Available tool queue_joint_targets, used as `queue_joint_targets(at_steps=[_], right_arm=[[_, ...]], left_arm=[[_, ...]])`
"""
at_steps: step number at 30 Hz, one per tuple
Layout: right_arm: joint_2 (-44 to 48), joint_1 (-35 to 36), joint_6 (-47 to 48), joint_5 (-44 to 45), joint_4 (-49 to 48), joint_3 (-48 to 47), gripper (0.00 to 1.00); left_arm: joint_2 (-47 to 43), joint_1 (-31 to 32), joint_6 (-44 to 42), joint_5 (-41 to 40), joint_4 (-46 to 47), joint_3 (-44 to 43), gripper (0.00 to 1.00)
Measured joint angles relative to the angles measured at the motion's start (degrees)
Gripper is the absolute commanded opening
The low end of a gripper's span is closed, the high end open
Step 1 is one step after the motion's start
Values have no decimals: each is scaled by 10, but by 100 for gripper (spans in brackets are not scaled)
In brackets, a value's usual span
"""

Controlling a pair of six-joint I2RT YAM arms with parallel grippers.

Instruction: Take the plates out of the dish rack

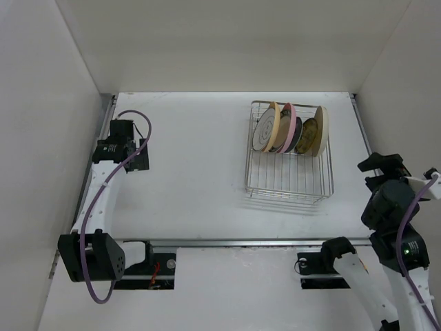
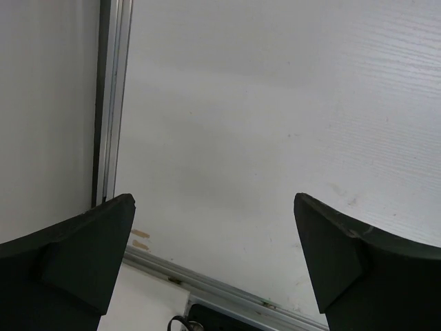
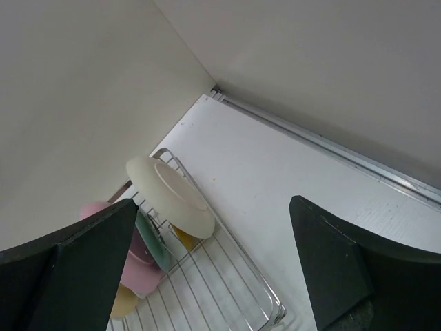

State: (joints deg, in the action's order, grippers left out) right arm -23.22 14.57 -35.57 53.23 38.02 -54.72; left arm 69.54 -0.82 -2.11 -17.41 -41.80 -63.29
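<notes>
The silver wire dish rack [image 1: 290, 176] stands at the right middle of the table. Several plates stand upright in its far half: a white dark-rimmed one [image 1: 261, 130], a yellow-orange one [image 1: 274, 124], a pink one [image 1: 291, 125], a dark-yellow patterned one [image 1: 311, 137] and a cream one [image 1: 322, 130]. The right wrist view shows the rack [image 3: 241, 289] with the cream plate [image 3: 172, 196], a teal plate [image 3: 153, 243] and the pink plate [image 3: 134, 272]. My right gripper [image 1: 378, 169] [image 3: 213, 203] is open and empty, right of the rack. My left gripper [image 1: 134, 158] [image 2: 213, 200] is open and empty, far left.
White walls enclose the table on the left, the back and the right. A metal rail [image 1: 234, 242] runs along the near edge by the arm bases; another rail [image 2: 110, 103] runs along the left edge. The rack's near half holds no plates.
</notes>
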Motion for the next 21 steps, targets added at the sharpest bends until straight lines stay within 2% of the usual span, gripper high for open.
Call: queue_joint_targets(at_steps=[5, 8, 18, 21], right_arm=[[-28, 0, 29, -42, -18, -2, 98], [-86, 0, 60, -87, -25, -20, 98], [-452, 0, 79, -208, -10, -172, 98], [-517, -5, 73, -228, -7, -173, 90]], left_arm=[[0, 0, 3, 16, 0, 0, 100], [0, 0, 3, 32, 0, 0, 100], [-4, 0, -7, 63, -6, 0, 100], [-12, 0, -9, 66, -7, 0, 100]])
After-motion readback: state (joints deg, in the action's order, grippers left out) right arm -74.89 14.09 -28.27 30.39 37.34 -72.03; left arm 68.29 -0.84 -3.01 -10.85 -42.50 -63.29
